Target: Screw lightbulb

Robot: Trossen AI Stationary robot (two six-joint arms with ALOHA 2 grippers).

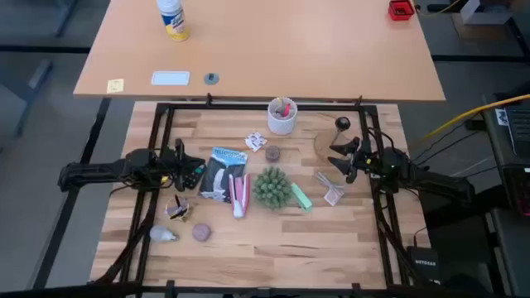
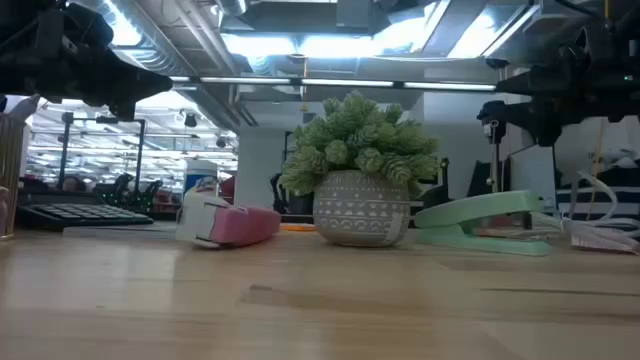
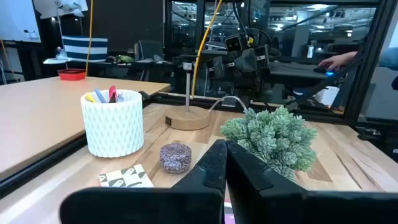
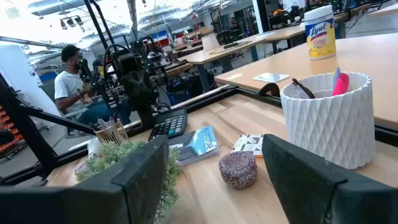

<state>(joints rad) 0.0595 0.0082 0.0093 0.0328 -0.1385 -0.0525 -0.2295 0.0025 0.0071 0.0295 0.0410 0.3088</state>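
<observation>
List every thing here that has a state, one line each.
lightbulb: lying on its side near the table's front left, untouched.
left gripper: shut, empty, held above the table's left side.
right gripper: open, empty, held above the table's right side.
white cup: upright, pens inside.
potted plant: upright at the table's middle.
wooden lamp base: socket empty.
</observation>
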